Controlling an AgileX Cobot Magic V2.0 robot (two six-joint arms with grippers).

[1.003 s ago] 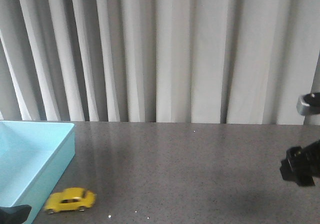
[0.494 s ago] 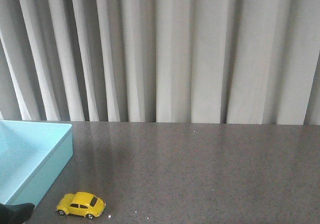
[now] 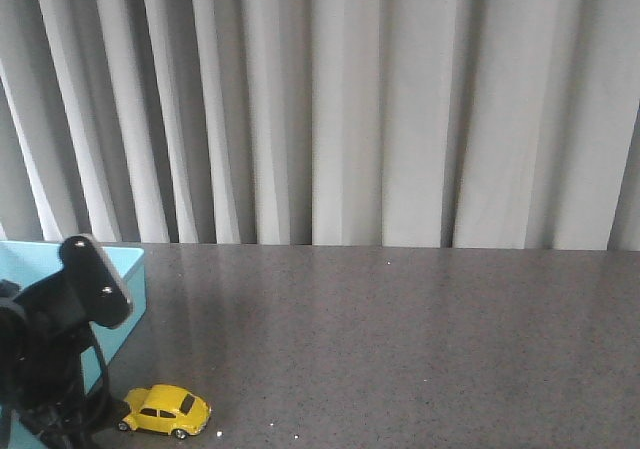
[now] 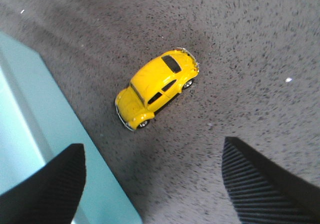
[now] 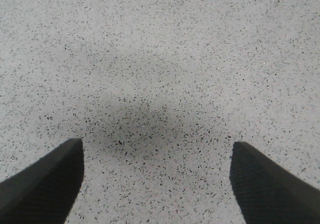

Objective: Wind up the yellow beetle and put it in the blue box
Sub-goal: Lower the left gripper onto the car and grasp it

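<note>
Tabletop; left tool agape above yellow beetle

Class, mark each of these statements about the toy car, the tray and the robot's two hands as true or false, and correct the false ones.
1. The yellow car stands on the table. True.
2. The car is inside the blue tray. False: it sits on the table beside the tray.
3. The left hand is open with nothing in it. True.
4. The right hand grips the car. False: it is open above bare table.
5. The car lies on its roof. False: it stands on its wheels.
</note>
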